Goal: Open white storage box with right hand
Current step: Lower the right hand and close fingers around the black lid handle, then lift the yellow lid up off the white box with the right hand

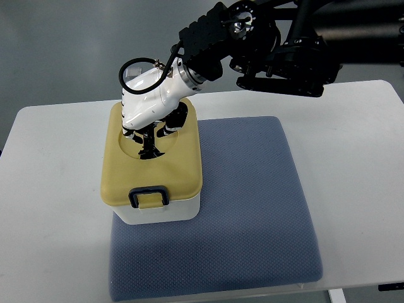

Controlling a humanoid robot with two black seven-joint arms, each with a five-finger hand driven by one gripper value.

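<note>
Directly beneath right robot hand [149, 129]: white storage box [153, 165], lid closed; fingers curled, touching lid top.

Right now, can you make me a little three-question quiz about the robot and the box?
1. True or false: the lid is off the storage box.
2. Which hand is over the lid: A left, B right?
3. What does the box stand on?

Key: 1 false, the yellow lid sits on it with its latch down. 2 B. 3 The blue-grey mat on the white table.
</note>
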